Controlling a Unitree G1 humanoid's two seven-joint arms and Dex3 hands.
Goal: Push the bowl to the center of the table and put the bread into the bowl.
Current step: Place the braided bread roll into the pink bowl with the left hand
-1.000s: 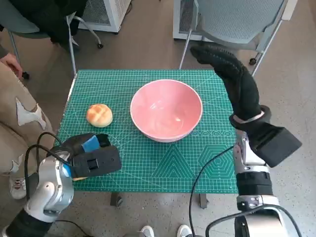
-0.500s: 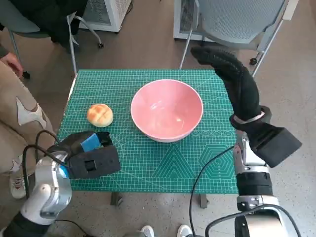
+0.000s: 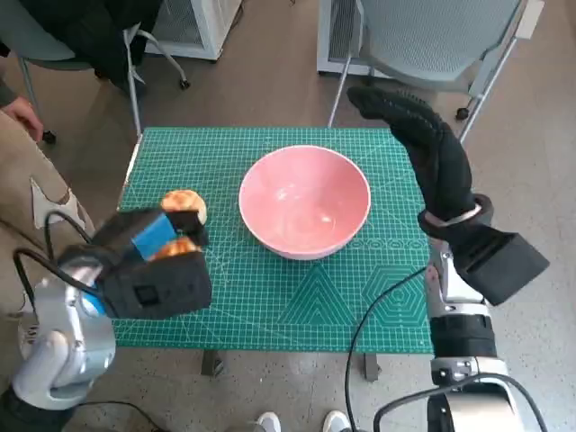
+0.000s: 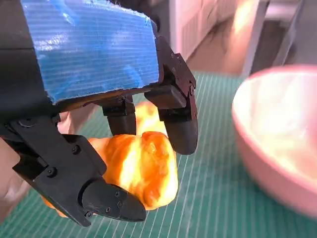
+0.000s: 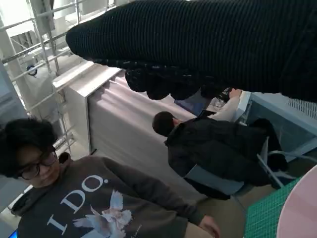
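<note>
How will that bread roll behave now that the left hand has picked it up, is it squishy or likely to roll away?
The bread looks puffy and golden, so it is probably soft and light and may dent under a firm squeeze. Its rounded top suggests that it could roll if nudged sideways. The left hand has its fingers curved over it, which should keep it from slipping.

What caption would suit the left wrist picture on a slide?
Blue-taped left hand holding the golden bread in its black fingers above the green mat, pink bowl alongside.
</note>
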